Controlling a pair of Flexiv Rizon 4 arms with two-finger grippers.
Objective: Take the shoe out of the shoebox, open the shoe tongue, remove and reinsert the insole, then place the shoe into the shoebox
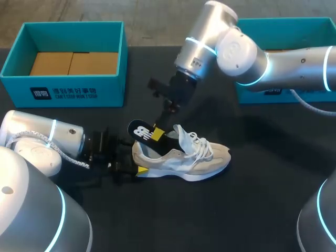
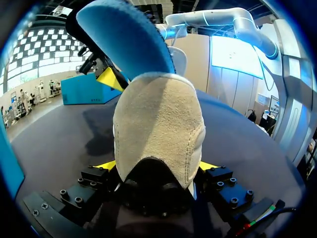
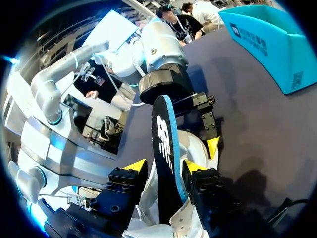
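**Gripping heel, about to grip insole, mid-worktop**

Pinching the shoe (image 1: 184, 157) by its heel from 9 o'clock with the left end effector (image 2: 157, 166), sole down on the black worktop (image 1: 252, 210), toe toward 3 o'clock. About to clamp the black insole (image 1: 140, 131) from 12 o'clock with the right end effector (image 3: 166, 166), tilted up, low end inside the shoe's opening. Flanked by an open shoebox (image 1: 68, 89) at 10 o'clock and a 2nd shoebox (image 1: 294, 31) at 2 o'clock, partly hidden behind the right arm (image 1: 247, 52).

The bench (image 1: 252, 210) is viewed from high behind; both wrist cameras are set close, with the shoe (image 1: 184, 157) and insole (image 1: 143, 131) shared by all three views.
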